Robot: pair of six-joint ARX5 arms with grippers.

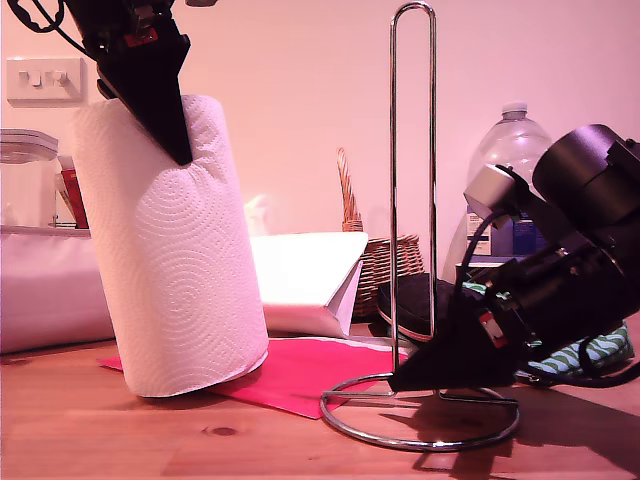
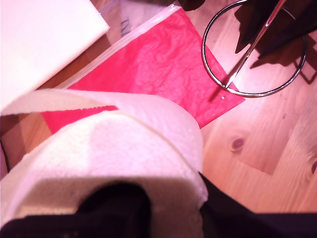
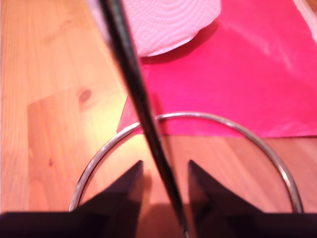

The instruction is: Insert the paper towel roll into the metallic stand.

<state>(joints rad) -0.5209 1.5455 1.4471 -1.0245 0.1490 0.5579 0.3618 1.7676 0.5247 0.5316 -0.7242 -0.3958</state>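
Note:
The paper towel roll (image 1: 175, 250) is a thick white embossed cylinder at the exterior view's left, leaning, its lower edge on the red sheet. My first gripper (image 1: 165, 130) comes down from above, shut on the roll's top wall (image 2: 124, 144), one finger in the core and one outside. The metallic stand (image 1: 393, 200) is upright in the middle, its ring base (image 1: 420, 443) flat on the wood. My second gripper (image 1: 400, 380) lies low at the exterior view's right. It is open, its fingertips (image 3: 133, 173) either side of the upright wire (image 3: 133, 84), not touching it.
A red paper sheet (image 1: 310, 370) lies on the wooden table (image 1: 100, 430) between roll and stand. Behind are a folded white paper bag (image 1: 300, 275), a wicker basket (image 1: 385, 265), a plastic bottle (image 1: 510, 150) and a jar (image 1: 25, 175) behind a pale pink case at the exterior view's left.

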